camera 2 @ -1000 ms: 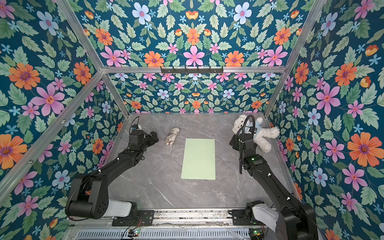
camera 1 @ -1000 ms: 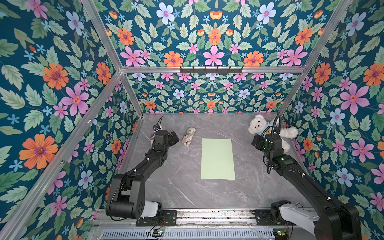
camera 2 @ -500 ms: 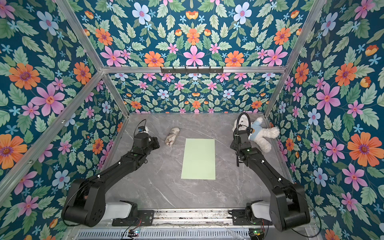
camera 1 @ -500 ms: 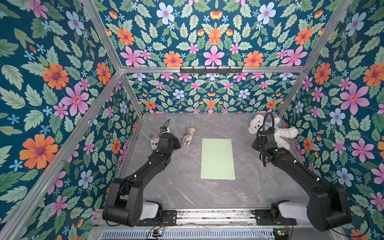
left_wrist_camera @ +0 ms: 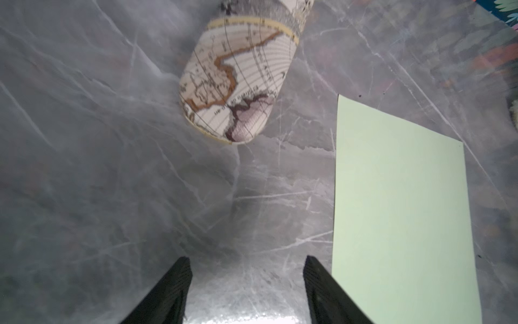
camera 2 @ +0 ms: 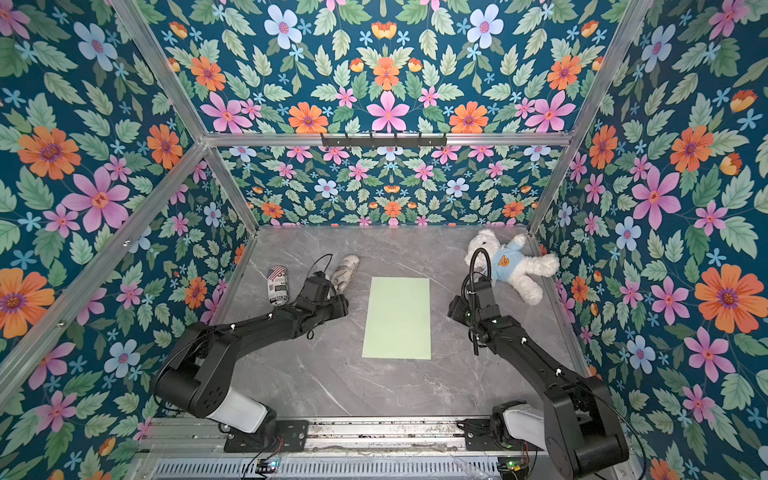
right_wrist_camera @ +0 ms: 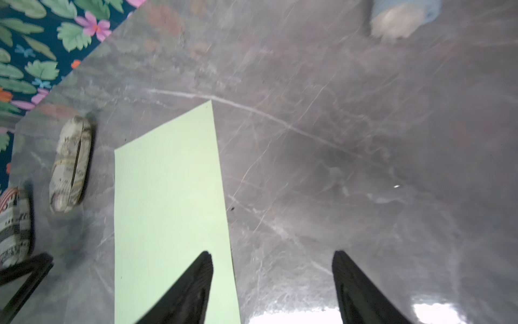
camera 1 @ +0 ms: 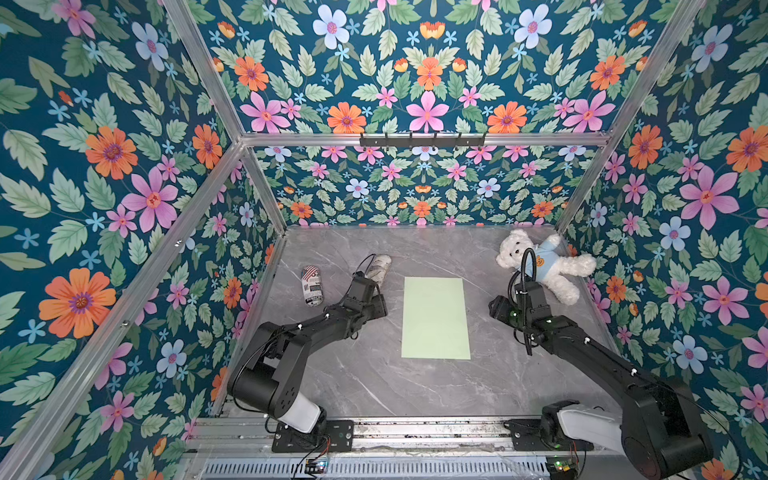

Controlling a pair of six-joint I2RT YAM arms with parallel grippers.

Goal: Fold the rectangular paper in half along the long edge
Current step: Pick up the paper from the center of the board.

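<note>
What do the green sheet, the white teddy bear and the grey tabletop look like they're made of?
Green sheet: thin matte paper, lying flat with crisp edges. White teddy bear: fuzzy plush, with a light blue fabric shirt. Tabletop: glossy grey with white veins, marble-like; glare shows on it, so it could be stone or printed laminate.

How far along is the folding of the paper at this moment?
Done: nothing; the paper lies flat, without a crease. In hand: the left gripper and right gripper stand open on either side of it, holding nothing. Left: grasping an edge, the whole fold and its crease.
</note>
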